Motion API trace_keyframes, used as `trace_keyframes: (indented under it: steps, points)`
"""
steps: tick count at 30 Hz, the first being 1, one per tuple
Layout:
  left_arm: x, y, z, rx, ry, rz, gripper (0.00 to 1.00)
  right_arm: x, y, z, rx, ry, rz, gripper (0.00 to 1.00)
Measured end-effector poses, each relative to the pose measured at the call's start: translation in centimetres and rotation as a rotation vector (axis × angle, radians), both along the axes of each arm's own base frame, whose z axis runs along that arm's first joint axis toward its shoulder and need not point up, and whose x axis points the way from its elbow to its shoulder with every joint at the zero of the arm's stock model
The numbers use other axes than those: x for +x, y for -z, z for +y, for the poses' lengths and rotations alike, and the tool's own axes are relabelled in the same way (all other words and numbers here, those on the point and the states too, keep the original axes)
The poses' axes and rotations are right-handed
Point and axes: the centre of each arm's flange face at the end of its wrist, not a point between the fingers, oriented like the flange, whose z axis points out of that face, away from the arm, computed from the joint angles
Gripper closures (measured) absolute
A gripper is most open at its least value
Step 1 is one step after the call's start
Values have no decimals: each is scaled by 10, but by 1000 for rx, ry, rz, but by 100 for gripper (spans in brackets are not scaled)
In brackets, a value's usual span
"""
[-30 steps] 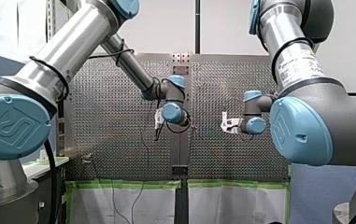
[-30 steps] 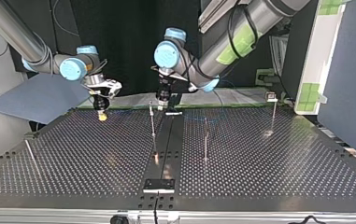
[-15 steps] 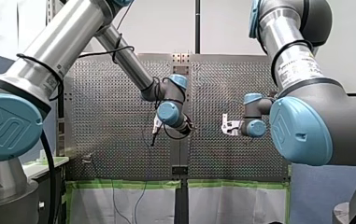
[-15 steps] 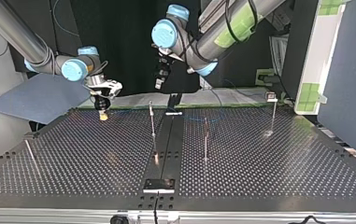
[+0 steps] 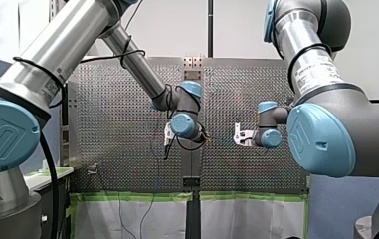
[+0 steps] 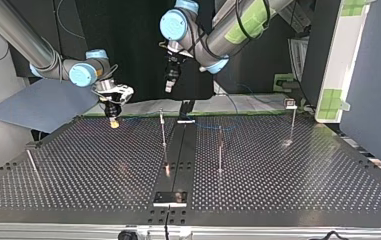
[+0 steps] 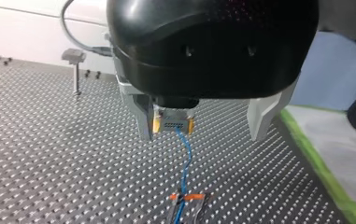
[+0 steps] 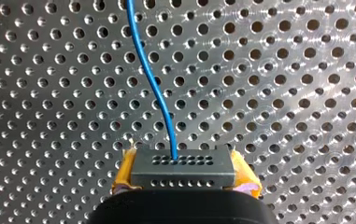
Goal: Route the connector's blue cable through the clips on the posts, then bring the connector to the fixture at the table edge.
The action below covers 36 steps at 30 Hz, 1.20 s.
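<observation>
Two grippers show, well apart. My right gripper (image 6: pixel 113 120) sits low over the worktop (image 6: pixel 288 175) at about ten o'clock in the top view. In its own wrist view the yellow pads (image 8: pixel 125 175) on its fingers are closed on the grey connector (image 8: pixel 182 168), one pad at each end; I cannot tell whether the connector touches the perforated plate beneath. From the connector's face the blue cable (image 8: pixel 153 84) runs away ahead of the gripper. My left gripper (image 7: pixel 202 133) hangs high above the worktop near twelve o'clock in the top view, its metal fingers (image 7: pixel 263 114) spread wide. In the left wrist view, ahead of those fingers, I see the connector between the yellow pads. The cable leads from it to an orange-marked clip (image 7: pixel 188 199) on the worktop below my left gripper. Thin posts (image 6: pixel 220 150) stand near the worktop's middle and toward two o'clock.
</observation>
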Motion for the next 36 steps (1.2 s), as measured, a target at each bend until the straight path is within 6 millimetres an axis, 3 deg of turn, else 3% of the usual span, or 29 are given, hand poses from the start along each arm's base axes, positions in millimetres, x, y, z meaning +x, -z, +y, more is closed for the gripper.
trace_keyframes:
  steps: [36]
  points:
    - [11, 4, 21, -22, -105, 49, 0, 5, 1, 4, 10, -15, 2, 100]
